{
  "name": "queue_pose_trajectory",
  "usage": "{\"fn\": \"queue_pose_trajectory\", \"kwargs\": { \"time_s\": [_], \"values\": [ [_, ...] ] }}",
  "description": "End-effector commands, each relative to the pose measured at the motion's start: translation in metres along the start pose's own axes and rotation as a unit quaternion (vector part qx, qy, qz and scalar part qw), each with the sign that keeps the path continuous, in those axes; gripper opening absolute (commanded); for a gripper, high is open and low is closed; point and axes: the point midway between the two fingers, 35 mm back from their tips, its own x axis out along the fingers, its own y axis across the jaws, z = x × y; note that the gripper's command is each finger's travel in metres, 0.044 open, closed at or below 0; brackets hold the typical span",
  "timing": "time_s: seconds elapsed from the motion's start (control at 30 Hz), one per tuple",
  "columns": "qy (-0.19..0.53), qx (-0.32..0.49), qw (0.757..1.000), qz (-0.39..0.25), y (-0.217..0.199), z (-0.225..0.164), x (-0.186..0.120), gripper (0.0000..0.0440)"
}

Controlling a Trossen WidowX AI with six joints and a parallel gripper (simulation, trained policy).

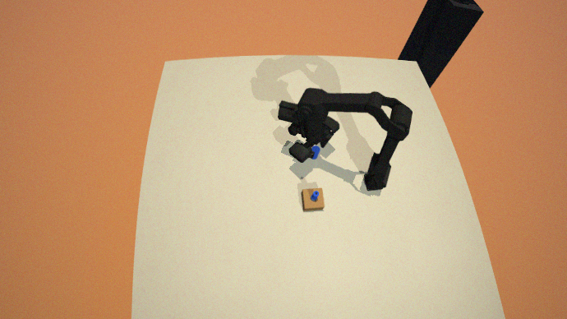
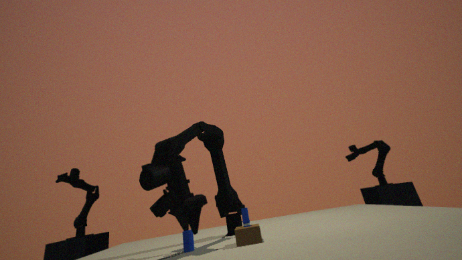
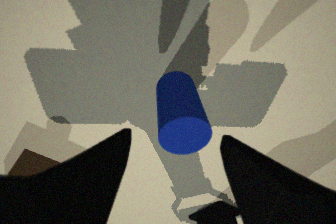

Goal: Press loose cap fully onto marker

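Note:
The blue cap (image 1: 315,152) (image 2: 188,242) (image 3: 182,107) stands upright and loose on the table. The blue marker (image 1: 315,195) (image 2: 245,216) stands upright in the tan holder block (image 1: 309,205) (image 2: 248,236), whose brown corner also shows at the lower left of the wrist view (image 3: 32,163). My gripper (image 2: 190,231) (image 3: 176,138) is open and points down, its fingertips close to the height of the cap's top. In the wrist view the cap's top appears between the two fingertips, a little nearer the right one, with a gap on both sides. The arm partly hides the fingers in the top view.
The pale table (image 1: 234,235) (image 2: 323,229) carries the arm's shadows around the cap. The arm's base (image 1: 376,177) (image 2: 233,224) stands near the holder block. Other dark arms on black pedestals (image 1: 441,30) (image 2: 392,193) (image 2: 76,246) stand beyond the table.

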Motion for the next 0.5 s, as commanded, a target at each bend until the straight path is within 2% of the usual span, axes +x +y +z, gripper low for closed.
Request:
{"fn": "queue_pose_trajectory", "kwargs": {
  "time_s": [0.0, 0.17, 0.3, 0.33, 0.47],
  "values": [
    [0.005, -0.008, 1.000, -0.001, -0.001, -0.001, 0.008, 0.0263],
    [0.006, -0.021, 1.000, -0.005, -0.002, -0.001, 0.017, 0.0255],
    [0.002, -0.030, 1.000, -0.008, -0.003, -0.001, 0.021, 0.0230],
    [0.000, -0.032, 0.999, -0.009, -0.004, -0.001, 0.022, 0.0217],
    [-0.011, -0.039, 0.999, -0.011, -0.005, 0.000, 0.018, 0.0113]
  ]
}}
